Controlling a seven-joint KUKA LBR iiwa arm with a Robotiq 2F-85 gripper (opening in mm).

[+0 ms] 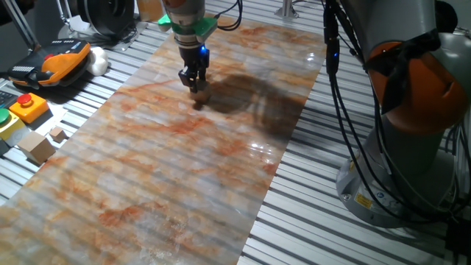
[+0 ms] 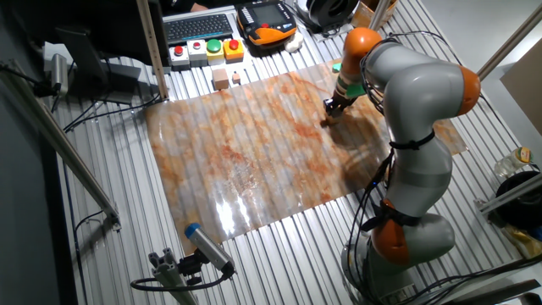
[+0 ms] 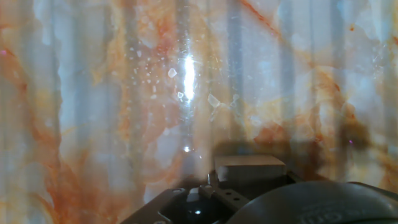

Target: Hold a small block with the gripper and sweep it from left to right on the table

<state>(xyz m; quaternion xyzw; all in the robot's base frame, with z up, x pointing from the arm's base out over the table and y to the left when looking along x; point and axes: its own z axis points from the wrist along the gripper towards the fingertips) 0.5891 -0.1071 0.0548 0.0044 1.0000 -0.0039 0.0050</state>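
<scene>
The black gripper (image 1: 197, 87) with its blue light hangs from the grey-green wrist over the far part of the marbled table (image 1: 147, 169). It is shut on the small block (image 1: 200, 94), a light-tan cube that sits at the fingertips, on or just above the sheet. In the other fixed view the gripper (image 2: 331, 111) is at the sheet's right side, and the block (image 2: 328, 119) is barely visible under it. In the hand view the block (image 3: 250, 168) shows as a pale slab just ahead of the gripper body.
A larger tan block (image 1: 35, 147) and a tiny wooden cube (image 1: 57, 134) lie off the sheet at the left, near button boxes (image 1: 28, 107) and an orange pendant (image 1: 55, 62). The robot's base (image 1: 412, 147) stands at the right.
</scene>
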